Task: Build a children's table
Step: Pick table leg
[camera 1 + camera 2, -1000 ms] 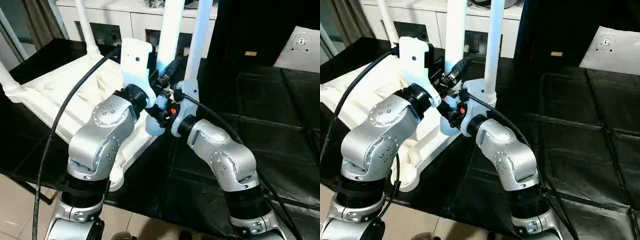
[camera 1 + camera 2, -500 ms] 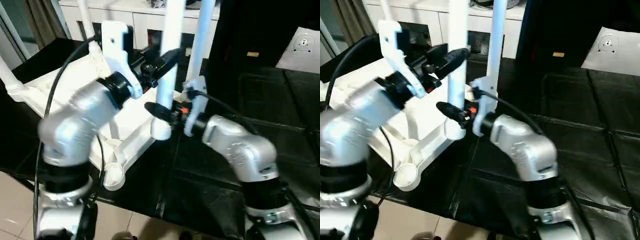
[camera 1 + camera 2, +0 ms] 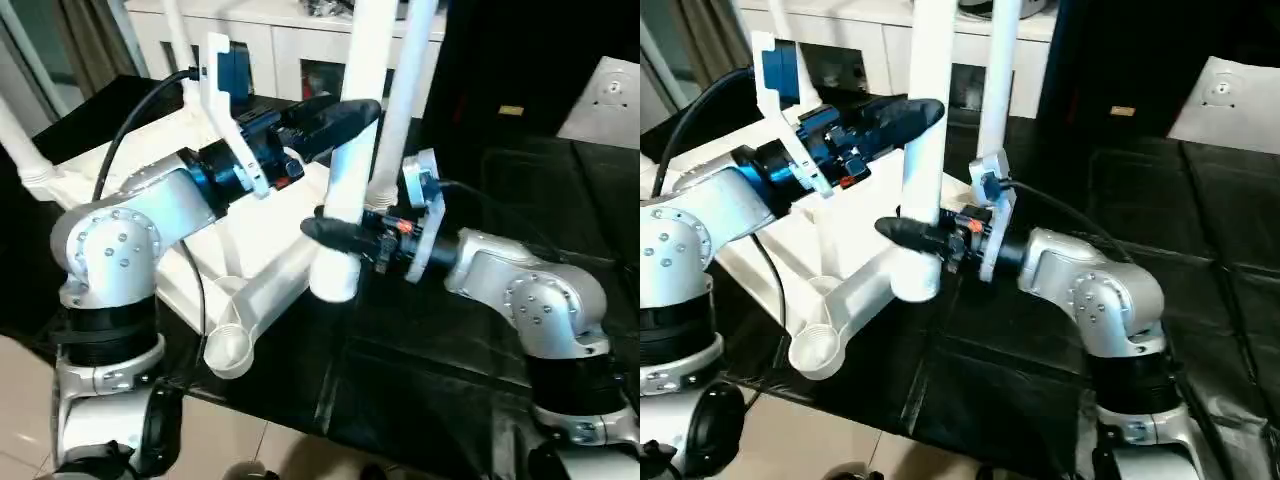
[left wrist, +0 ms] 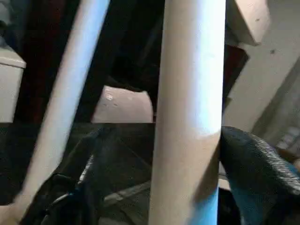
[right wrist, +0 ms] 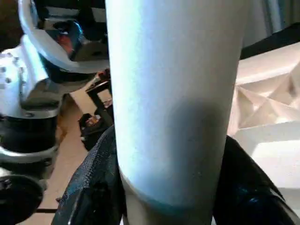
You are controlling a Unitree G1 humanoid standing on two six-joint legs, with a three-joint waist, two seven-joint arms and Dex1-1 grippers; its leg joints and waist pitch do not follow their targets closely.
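Gripping low on the upright leg (image 3: 345, 215), the right gripper (image 3: 335, 232) clamped it; the left gripper (image 3: 345, 112) stood wide around it higher. Leg looked light, stiff, slippery.

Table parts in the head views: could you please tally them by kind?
Legs: 4
Tabletop: 1
Total: 5
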